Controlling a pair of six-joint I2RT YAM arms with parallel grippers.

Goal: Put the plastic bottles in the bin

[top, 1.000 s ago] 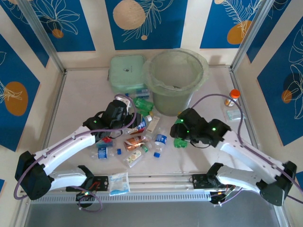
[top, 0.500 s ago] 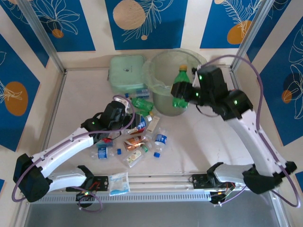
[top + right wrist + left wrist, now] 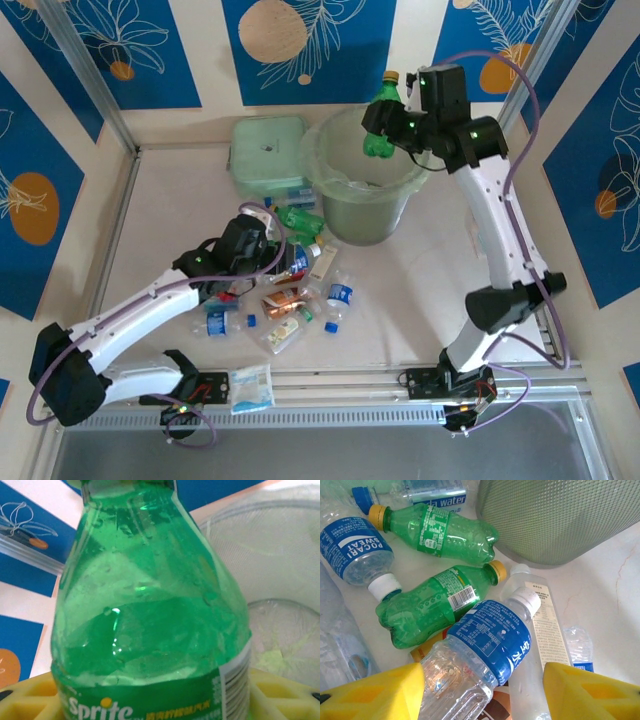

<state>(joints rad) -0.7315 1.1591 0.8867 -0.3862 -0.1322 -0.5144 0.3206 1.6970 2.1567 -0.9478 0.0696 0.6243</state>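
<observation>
My right gripper (image 3: 386, 118) is raised high and shut on a green Sprite bottle (image 3: 378, 146), which hangs upright over the far rim of the bin (image 3: 318, 152). In the right wrist view the Sprite bottle (image 3: 150, 610) stands between the yellow fingers (image 3: 27, 697), with the bin's (image 3: 280, 550) lined inside behind it. My left gripper (image 3: 266, 256) hovers over the pile of plastic bottles (image 3: 300, 300). It is open above a clear bottle with a blue label (image 3: 490, 645). Two green bottles (image 3: 435, 605) lie just beyond it, beside the bin's wall (image 3: 555, 520).
A flat pale green box (image 3: 268, 150) lies left of the bin. An orange-capped vial (image 3: 494, 204) and a small packet (image 3: 492, 241) sit at the right. A white-blue packet (image 3: 252, 388) lies at the near edge. Metal posts frame the table.
The right arm has lifted the green bottle from the table in front of the bin up to above its rim. The left arm has stayed put over the pile.
</observation>
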